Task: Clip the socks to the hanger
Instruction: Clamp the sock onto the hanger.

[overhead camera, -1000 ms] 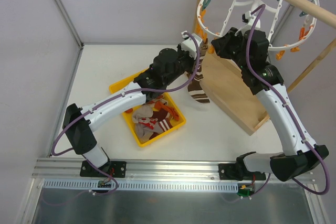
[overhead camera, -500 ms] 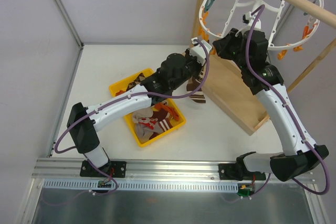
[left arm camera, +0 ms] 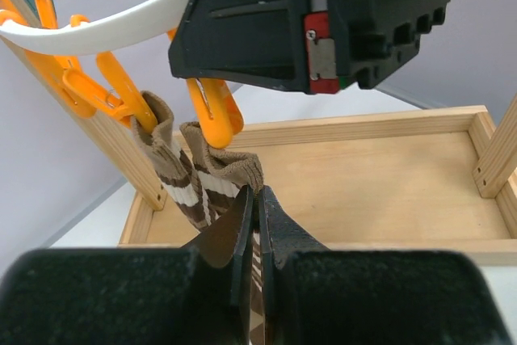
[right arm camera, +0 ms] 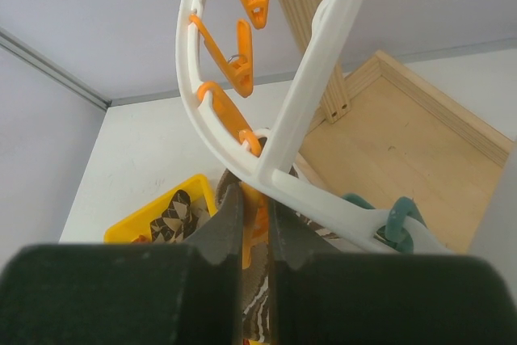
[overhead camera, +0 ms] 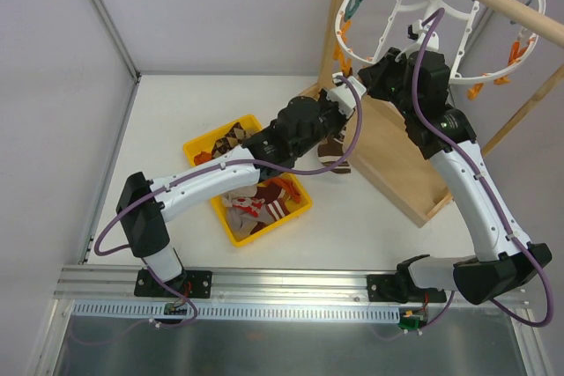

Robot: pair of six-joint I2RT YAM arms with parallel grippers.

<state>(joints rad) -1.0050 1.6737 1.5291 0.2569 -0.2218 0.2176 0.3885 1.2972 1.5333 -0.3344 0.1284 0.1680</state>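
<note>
the top view gives the layout: the hanger (overhead camera: 342, 11) hangs from a wooden pole (overhead camera: 493, 2). a yellow tray (overhead camera: 264, 228) on the table holds more socks (overhead camera: 256, 202). a brown striped sock (overhead camera: 333, 149) dangles where the two arms meet, by the corner of the wooden base (overhead camera: 397, 165). the arms hide both sets of fingertips there.

the left wrist view fills that in. the left gripper (left arm camera: 258, 204) has its fingers pressed together on the sock just below the cuff, holding the cuff up right beneath an orange clothespin (left arm camera: 212, 107) on the hanger's rim.

the right wrist view shows the right gripper (right arm camera: 254, 204) with its fingers narrow, pinching an orange pin from both sides under the white rim. it is probably that same clothespin, though the rim covers most of it.
</note>
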